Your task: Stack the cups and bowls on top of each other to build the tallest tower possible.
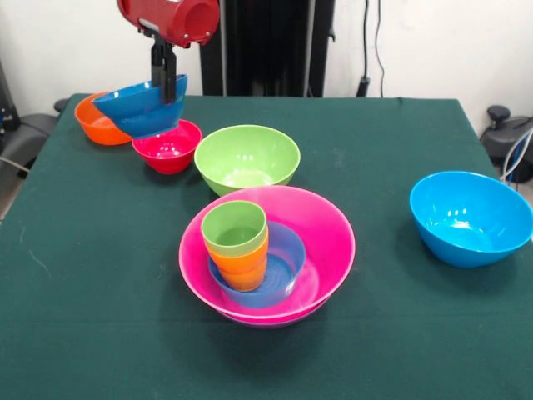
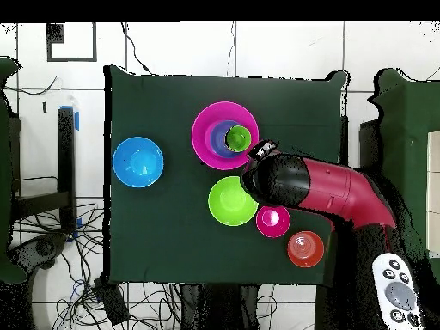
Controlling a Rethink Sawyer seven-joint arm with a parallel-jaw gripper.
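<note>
Table [image 1: 100, 333]: showing dark green cloth.
Tower [image 1: 266, 250]: showing a pink bowl, a blue small bowl inside, then an orange cup [image 1: 243, 268] under a light green cup [image 1: 235, 227] (both ribbed).
Held bowl [image 1: 137, 107]: showing dark blue.
Other bowls: showing orange [image 1: 96, 123], red [image 1: 166, 147], lime green [image 1: 246, 158], sky-blue [image 1: 470, 217].
Arm [image 1: 171, 18]: showing red and black.

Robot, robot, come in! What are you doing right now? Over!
Gripper shut on dark-blue bowl, held tilted above the table. Tower: green cup on orange cup in pink bowl. Lime bowl sits between tower and red bowl, low.
</note>
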